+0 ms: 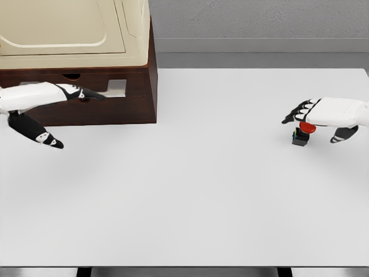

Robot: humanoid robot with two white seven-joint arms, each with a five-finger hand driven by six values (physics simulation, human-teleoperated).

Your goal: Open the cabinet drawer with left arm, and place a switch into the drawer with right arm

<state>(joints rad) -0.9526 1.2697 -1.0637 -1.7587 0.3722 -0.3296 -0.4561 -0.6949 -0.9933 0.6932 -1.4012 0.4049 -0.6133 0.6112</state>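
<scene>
Red mushroom-shaped cap on small black base with green and blue bits: one switch point(301, 135), standing on white counter point(202, 190), right side of frame. Right robot hand point(323, 115) poised over it, fingers extended toward left, thumb hanging down beside switch, nothing gripped; contact unclear. One dark brown cabinet point(92, 95), upper left, cream appliance point(72, 29) on top. Left robot hand point(40, 107) at drawer point(75, 86) front, fingers reaching to handle slot, thumb splayed downward, holding nothing.

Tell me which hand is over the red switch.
The right hand, hovering above the red-capped switch; the left hand is at the cabinet drawer.
</scene>
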